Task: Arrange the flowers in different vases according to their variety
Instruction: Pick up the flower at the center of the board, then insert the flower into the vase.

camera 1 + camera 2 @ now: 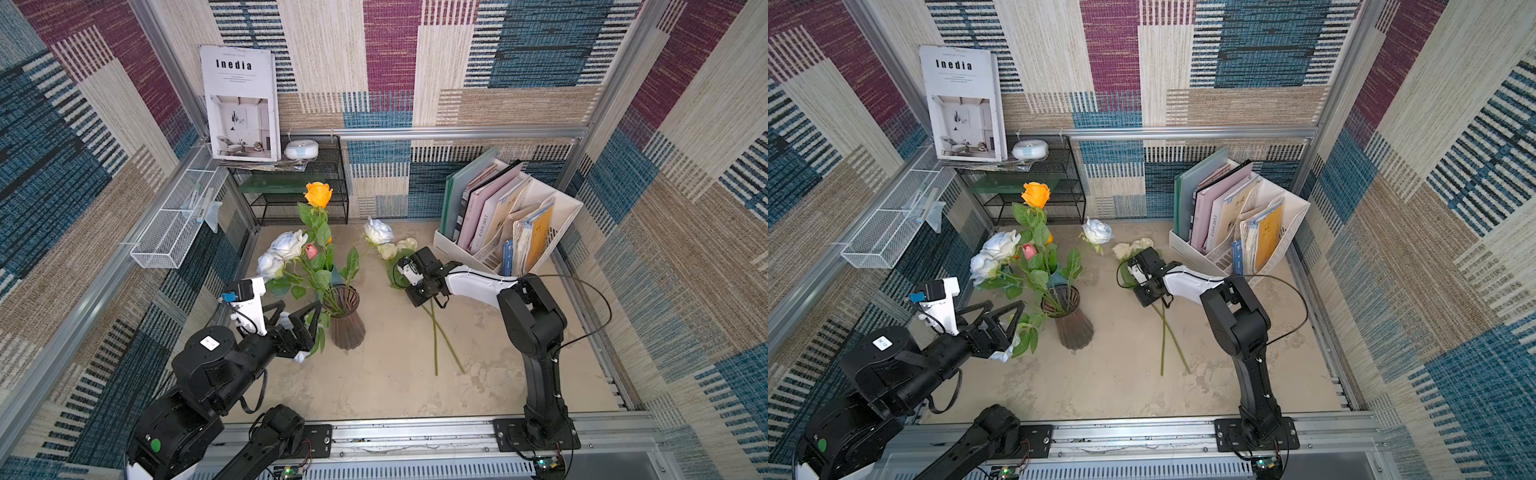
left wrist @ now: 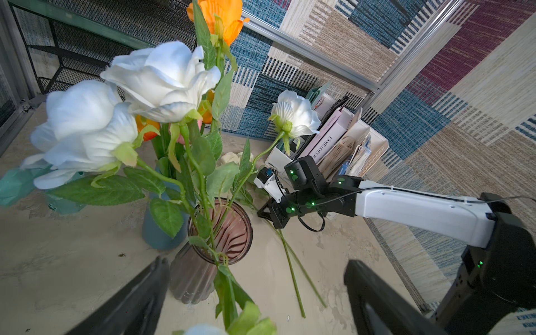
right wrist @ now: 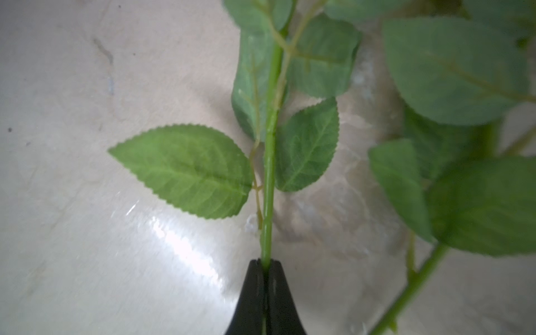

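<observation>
From my console, the counter (image 1: 395, 395) is a mottled beige slab, scuffed in places, boxed in by walls (image 1: 685, 208) of woven patchwork in blue, maroon and cream. At the back stand a black mesh shelf (image 1: 291, 199) with an "Inedia" magazine (image 1: 239, 104) leaning on top, and a white file rack (image 1: 552, 232) full of folders. A white wire basket (image 1: 166, 237) hangs on the side rail.

The purple ribbed vase (image 1: 347, 324) stands upright near the middle of the counter, translucent and smoky. It holds leafy stems topped by an orange rose (image 1: 318, 194) and ruffled white roses (image 1: 286, 245). Just behind it, touching or nearly so, the blue vase (image 2: 158, 235) holds a pink tulip (image 1: 311, 250).

Two cream roses (image 1: 387, 250) lie on the counter near the file rack, their long stems crossing.

My left end effector (image 1: 301, 309) hangs beside the purple vase with jaws spread wide and nothing between them. My right end effector (image 3: 265, 262) is low over the lying flowers, pinched tight on one green stem (image 3: 268, 188) just below its serrated leaves; I cannot tell which bloom it belongs to
</observation>
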`<state>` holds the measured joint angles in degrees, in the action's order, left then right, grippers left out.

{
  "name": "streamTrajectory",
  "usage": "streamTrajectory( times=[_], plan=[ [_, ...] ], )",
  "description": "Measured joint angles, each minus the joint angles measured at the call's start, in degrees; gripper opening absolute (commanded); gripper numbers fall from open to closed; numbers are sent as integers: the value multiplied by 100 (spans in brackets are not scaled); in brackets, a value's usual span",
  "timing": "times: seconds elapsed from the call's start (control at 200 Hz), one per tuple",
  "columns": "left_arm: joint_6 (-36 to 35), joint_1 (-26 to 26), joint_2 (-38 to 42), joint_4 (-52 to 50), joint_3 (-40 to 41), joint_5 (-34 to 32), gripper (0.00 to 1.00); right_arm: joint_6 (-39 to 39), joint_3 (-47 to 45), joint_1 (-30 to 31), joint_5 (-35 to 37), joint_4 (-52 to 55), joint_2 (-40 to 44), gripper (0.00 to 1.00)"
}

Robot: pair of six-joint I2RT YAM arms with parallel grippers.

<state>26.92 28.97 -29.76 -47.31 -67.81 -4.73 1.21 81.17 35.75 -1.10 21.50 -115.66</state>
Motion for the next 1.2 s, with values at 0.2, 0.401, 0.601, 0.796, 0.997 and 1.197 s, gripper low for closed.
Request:
streamTrajectory(
  times=[0.2, 0.401, 0.601, 0.796, 0.997, 1.197],
  plan=[
    [98, 0, 42, 0, 7, 17, 99, -221, -415, 35, 297, -214, 1384, 0],
    [120, 0, 87, 0, 92, 15, 99, -501, -608, 114, 22, -678, 2839, 0],
    [122, 0, 131, -4, 120, -2, 99, -966, -769, 313, -570, -1639, 3958, 0],
    [140, 0, 160, -4, 122, -4, 99, -1495, -1165, 686, -1123, -3346, 4496, 0],
    [140, 0, 234, -4, 81, -7, 99, -1451, -678, 1438, -1198, -4756, 4100, 0],
    [138, 0, 262, -7, -175, 0, 99, -1117, 7, 1727, -938, -5375, 3263, 0]
  ],
)
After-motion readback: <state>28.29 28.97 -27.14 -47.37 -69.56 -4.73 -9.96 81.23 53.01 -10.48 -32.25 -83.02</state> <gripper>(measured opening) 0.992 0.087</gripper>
